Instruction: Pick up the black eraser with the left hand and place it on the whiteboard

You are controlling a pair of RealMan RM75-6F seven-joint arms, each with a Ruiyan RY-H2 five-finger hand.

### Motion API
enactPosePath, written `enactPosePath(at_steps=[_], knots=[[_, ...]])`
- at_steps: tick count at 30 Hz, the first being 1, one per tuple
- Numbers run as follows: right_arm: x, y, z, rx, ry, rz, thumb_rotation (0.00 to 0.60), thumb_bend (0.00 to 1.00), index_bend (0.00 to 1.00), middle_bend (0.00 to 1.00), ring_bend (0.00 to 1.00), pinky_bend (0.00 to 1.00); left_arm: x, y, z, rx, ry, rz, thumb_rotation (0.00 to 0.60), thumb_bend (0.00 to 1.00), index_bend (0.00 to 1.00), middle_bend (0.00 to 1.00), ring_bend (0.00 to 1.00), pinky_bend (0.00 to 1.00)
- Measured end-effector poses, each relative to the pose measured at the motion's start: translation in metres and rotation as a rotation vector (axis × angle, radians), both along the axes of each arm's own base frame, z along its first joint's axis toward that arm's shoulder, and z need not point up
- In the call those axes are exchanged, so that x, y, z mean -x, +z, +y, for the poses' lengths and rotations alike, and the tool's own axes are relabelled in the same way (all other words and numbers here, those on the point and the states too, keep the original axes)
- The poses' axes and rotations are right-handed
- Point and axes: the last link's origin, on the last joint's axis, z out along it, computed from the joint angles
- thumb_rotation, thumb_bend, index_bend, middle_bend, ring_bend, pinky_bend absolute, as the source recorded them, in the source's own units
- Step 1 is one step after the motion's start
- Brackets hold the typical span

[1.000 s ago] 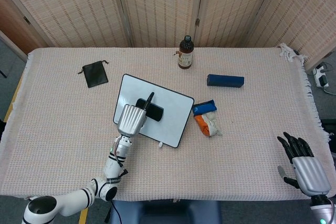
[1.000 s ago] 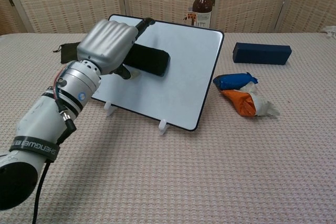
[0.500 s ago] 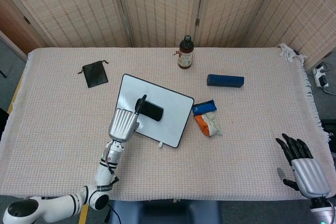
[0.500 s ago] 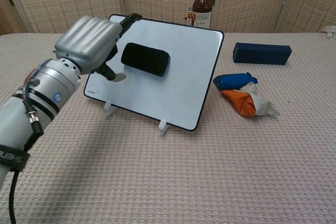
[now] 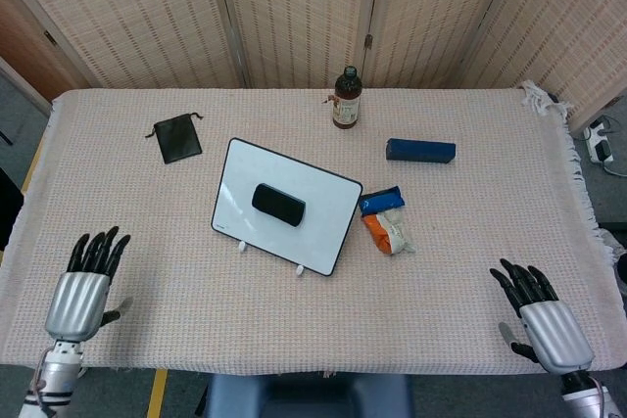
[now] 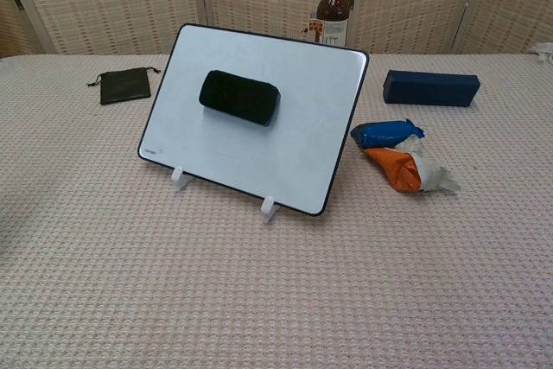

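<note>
The black eraser (image 5: 278, 205) (image 6: 239, 97) sits on the face of the tilted whiteboard (image 5: 313, 234) (image 6: 294, 162), which stands on small white feet near the table's middle. Nothing touches it. My left hand (image 5: 84, 288) hovers at the front left edge of the table, fingers spread and holding nothing, far from the board. My right hand (image 5: 543, 319) is at the front right edge, also open and empty. Neither hand appears in the chest view.
A brown bottle (image 5: 345, 98) stands at the back centre. A dark blue box (image 5: 420, 151) lies right of the board, with blue and orange packets (image 5: 385, 220) beside the board's right edge. A black pouch (image 5: 177, 137) lies at the back left.
My left hand has let go of the eraser and pulled back from the whiteboard to the front left table edge. The eraser stays on the board. My right hand shifted slightly left.
</note>
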Motion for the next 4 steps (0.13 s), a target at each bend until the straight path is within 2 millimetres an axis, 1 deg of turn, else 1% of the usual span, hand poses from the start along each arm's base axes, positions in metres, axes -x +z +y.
enactPosePath(at_steps=[2,4], knots=[[-0.001,-0.002,0.000,-0.006,0.004,0.005,0.600,0.44,0.00,0.00,0.00,0.00,0.014,0.010,-0.027,-0.037,0.026,-0.042,0.600,0.21,0.00,0.02,0.00,0.00],[-0.002,-0.004,0.001,-0.010,0.011,0.008,0.600,0.44,0.00,0.00,0.00,0.00,0.026,0.018,-0.048,-0.078,0.044,-0.044,0.600,0.21,0.00,0.02,0.00,0.00]])
